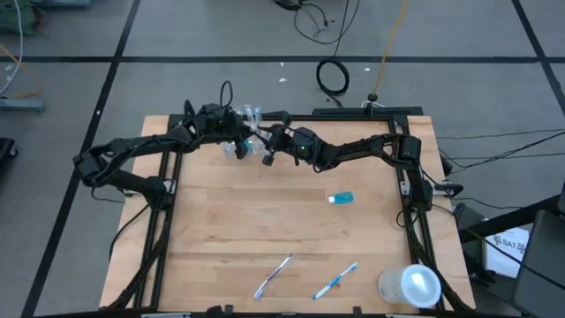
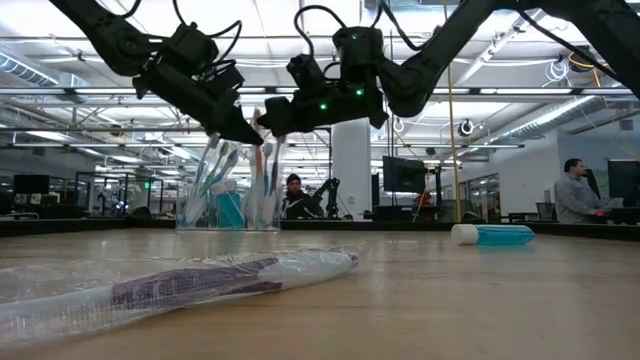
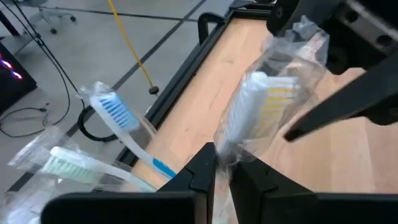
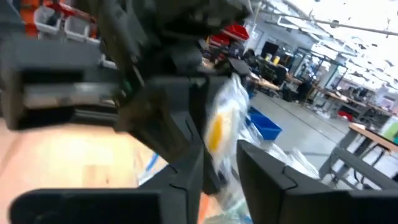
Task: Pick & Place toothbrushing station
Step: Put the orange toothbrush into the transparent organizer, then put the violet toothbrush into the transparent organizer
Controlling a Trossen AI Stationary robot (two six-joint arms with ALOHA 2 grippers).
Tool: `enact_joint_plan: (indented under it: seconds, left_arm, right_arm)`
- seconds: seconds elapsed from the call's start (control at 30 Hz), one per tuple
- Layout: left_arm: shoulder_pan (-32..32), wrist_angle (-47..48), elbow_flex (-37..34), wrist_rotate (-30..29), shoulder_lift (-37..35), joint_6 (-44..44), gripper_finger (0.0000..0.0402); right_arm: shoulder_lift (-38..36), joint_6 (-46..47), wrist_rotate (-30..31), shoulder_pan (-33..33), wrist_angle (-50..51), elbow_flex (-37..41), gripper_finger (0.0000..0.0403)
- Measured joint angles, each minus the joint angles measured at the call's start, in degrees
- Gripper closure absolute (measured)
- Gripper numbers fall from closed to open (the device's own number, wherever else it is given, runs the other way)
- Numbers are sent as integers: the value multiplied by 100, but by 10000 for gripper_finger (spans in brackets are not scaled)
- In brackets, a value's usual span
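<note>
My left hand (image 3: 222,171) is clamped on a wrapped toothbrush (image 3: 249,112), its long axis upright over the cup (image 2: 228,205) at the desk's (image 1: 265,230) far edge; my right hand (image 4: 217,168) is close beside it, its jaws opening around the same toothbrush

This is a big lab or workshop where robots get tested. The wooden table (image 1: 265,230) stands on a grey floor (image 1: 177,35) marked with dark lines, and loose black cables (image 1: 334,78) lie on it. Looking across the table, the room is wide and open, with long ceiling lights (image 2: 60,75), a white pillar (image 2: 352,170), computer screens (image 2: 404,174) and people sitting at desks (image 2: 574,192). Red bins (image 4: 59,15) and blue bins (image 4: 264,124) sit farther back.
</note>
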State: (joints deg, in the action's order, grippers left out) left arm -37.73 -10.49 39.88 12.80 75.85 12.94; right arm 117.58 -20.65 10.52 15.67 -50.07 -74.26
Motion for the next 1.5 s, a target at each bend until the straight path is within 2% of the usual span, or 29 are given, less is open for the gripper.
enact_joint_plan:
  seconds: [0.33,0.53,0.63,0.77,1.0,1.2,1.5]
  left_arm:
    - [1,476,4,-381,-4,-437,388]
    - [0,527,7,-447,-7,-550,360]
    - [-1,544,7,-453,-7,-692,341]
    - [-1,572,7,-450,-7,-750,330]
    - [9,765,7,-584,-7,-675,328]
    - [92,1049,11,-1129,-7,-666,311]
    - [485,1130,51,-1353,-7,-693,219]
  right_arm:
    - [-189,630,13,-58,-356,0,229]
    - [-552,646,-15,-219,-93,0,209]
    - [-908,648,-26,-408,734,-8,209]
    - [-1310,738,-23,-773,2342,-7,214]
    - [-1706,1635,-24,-1485,4557,-2,213]
    - [-1722,2097,-21,-2052,5397,-4,217]
    - [-1725,2671,-28,-2679,6510,-9,218]
